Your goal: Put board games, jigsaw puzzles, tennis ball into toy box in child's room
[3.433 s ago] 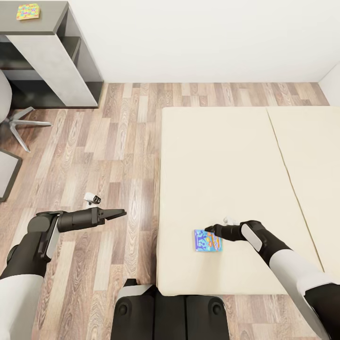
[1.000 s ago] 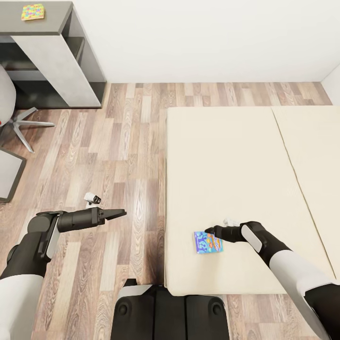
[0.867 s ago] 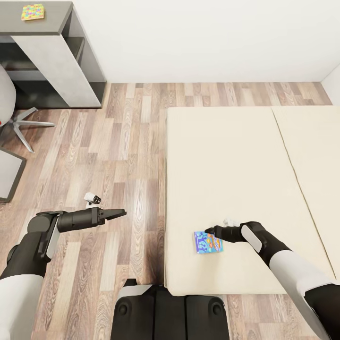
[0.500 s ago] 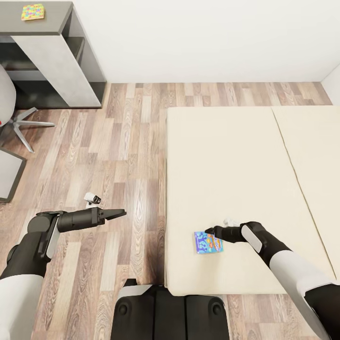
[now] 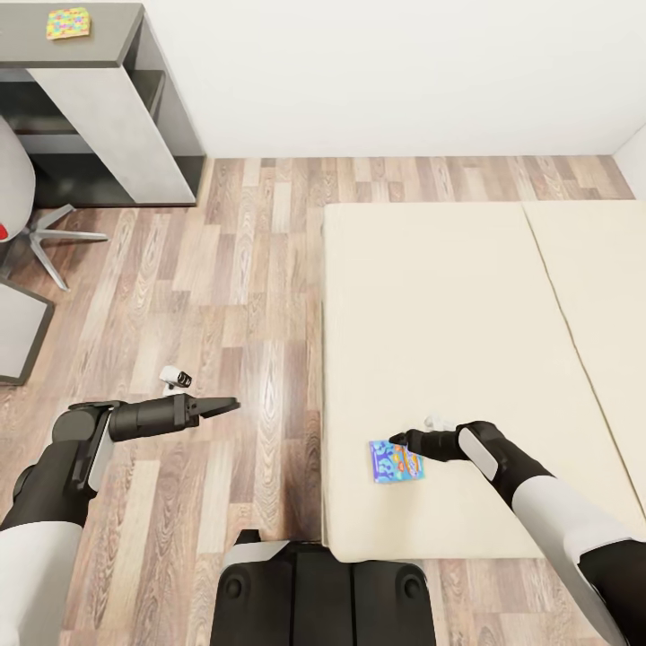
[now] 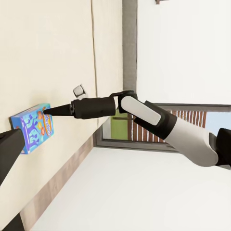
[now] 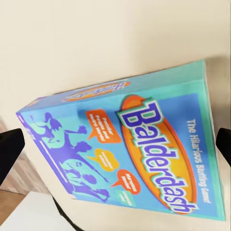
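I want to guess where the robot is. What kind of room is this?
Probably a bedroom: there is a wide beige bed, a wooden floor, and a desk by the wall. A game box lies on the bed.

A light blue board game (image 6: 32, 127) is seen lying flat on the beige bed (image 6: 57, 53). The right gripper (image 6: 48, 111) is held at the box's edge, its dark fingers spread wide apart; whether the box is touched cannot be told. Behind it, the black and white right arm (image 6: 159, 122) is stretched before a white wall (image 6: 187, 48). A dark finger (image 6: 9, 149) of the left gripper is seen at the frame's edge.
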Tool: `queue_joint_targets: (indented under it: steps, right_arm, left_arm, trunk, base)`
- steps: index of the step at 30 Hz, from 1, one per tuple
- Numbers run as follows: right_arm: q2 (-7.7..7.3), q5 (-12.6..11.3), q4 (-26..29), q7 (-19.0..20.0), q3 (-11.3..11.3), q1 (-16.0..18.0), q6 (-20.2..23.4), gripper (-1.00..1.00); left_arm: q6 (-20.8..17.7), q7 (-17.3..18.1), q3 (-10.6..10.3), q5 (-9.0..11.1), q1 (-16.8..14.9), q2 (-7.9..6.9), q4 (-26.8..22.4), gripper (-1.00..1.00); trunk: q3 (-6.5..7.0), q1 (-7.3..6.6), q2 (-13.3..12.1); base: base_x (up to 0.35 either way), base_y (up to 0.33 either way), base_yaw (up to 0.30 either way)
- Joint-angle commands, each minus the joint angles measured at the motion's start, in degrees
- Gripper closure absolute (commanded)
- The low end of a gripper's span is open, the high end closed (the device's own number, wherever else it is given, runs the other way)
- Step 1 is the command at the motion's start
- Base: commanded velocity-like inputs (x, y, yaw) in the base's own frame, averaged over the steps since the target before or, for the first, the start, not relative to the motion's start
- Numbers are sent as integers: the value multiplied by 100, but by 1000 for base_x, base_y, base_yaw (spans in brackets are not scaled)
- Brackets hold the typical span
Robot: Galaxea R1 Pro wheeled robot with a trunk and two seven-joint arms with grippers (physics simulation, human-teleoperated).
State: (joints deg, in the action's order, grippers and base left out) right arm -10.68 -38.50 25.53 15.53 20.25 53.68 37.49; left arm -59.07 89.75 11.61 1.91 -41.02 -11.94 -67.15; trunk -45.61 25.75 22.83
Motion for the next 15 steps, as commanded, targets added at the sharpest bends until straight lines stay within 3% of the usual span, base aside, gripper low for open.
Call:
queue_joint_targets:
  steps: [1,15]
  right_arm:
    - [-5,9,5,20,23,3,13,-100]
    - [-7,9,5,20,23,2,20,-100]
  left_arm:
    - [-61,25,-1,-5,-2,-1,0,-100]
    - [-61,25,-1,-5,-2,-1,0,-100]
  trunk:
    - [-6,3,9]
    - [-6,3,9]
  base:
    - [0,115,0]
    - [0,73,0]
